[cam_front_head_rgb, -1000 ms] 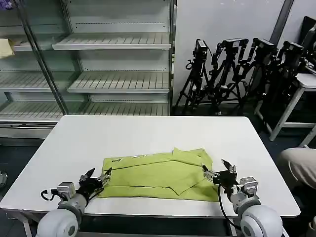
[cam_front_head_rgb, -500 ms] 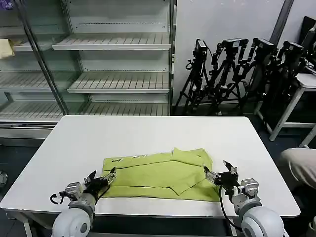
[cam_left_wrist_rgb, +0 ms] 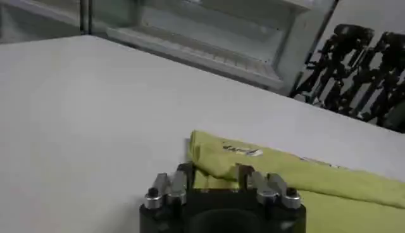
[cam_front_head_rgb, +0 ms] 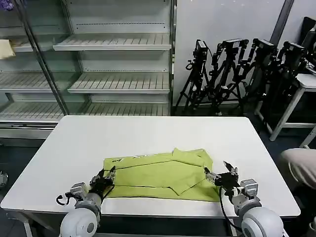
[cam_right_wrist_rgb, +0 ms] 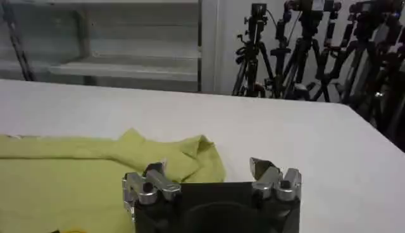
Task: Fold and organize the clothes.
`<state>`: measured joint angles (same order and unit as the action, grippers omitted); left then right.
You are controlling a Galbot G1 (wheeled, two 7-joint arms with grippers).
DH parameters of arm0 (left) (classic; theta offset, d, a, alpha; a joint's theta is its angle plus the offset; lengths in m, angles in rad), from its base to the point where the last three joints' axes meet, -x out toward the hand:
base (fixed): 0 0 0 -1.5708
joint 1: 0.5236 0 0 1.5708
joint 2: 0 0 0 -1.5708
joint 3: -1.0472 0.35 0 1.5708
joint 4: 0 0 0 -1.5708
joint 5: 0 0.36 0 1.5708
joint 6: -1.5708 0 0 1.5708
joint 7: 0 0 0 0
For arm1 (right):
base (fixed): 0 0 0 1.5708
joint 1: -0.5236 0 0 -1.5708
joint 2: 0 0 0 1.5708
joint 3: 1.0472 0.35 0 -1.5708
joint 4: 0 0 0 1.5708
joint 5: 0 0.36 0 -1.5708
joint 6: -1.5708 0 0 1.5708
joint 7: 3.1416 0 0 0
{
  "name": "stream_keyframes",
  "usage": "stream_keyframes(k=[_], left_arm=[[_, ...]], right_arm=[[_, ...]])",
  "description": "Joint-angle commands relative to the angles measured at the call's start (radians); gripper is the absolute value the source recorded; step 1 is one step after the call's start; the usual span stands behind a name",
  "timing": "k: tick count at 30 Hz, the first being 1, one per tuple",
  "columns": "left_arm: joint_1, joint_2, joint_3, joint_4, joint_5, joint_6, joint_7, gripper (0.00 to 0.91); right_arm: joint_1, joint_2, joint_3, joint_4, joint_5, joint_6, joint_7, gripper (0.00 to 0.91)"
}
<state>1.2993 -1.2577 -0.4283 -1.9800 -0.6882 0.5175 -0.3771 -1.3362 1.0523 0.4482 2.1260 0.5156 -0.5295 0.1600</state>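
Left pincer (cam_front_head_rgb: 105,176) is sitting at the near left corner of the lime yellow-green T-shirt (cam_front_head_rgb: 160,175), its fingers spread slightly and reaching over the hem there; whether they are touching cloth I cannot tell. In the left wrist view that pincer (cam_left_wrist_rgb: 212,172) is facing the shirt's folded corner (cam_left_wrist_rgb: 266,168), which is lying just ahead of it. The T-shirt is lying partly folded on the white counter (cam_front_head_rgb: 148,133), its long axis running left to right, parallel to the near edge, with a folded flap rising toward its far right side. Right pincer (cam_front_head_rgb: 219,174) is hovering at the shirt's right end, fingers spread wide, one over the cloth and one over bare counter. Each arm is nearest its own end, so a lengthwise fold would likely use both. Open counter is stretching beyond the shirt and to either side, while the near edge is lying close behind both pincers.
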Motion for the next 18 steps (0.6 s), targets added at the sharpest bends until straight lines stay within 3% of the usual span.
stream_keyframes(k=[1,11,15,18], left_arm=[[-0.005,-0.006,0.014,0.011,0.031,-0.006,-0.013,0.01],[-0.024,0.021,-0.015,0.042,0.208,-0.026,0.033,0.01],[-0.027,0.083,-0.085,0.051,0.225,-0.021,0.071,0.01],[-0.01,0.182,-0.157,0.056,0.239,-0.014,0.117,0.01]], right_arm=[[-0.001,0.001,0.0,-0.003,-0.001,0.001,0.0,0.907],[-0.004,0.002,0.0,-0.004,-0.008,0.006,0.001,0.907],[-0.002,-0.002,0.003,-0.003,-0.01,0.007,0.002,0.907],[0.003,-0.002,0.0,-0.005,-0.009,0.008,0.002,0.907]])
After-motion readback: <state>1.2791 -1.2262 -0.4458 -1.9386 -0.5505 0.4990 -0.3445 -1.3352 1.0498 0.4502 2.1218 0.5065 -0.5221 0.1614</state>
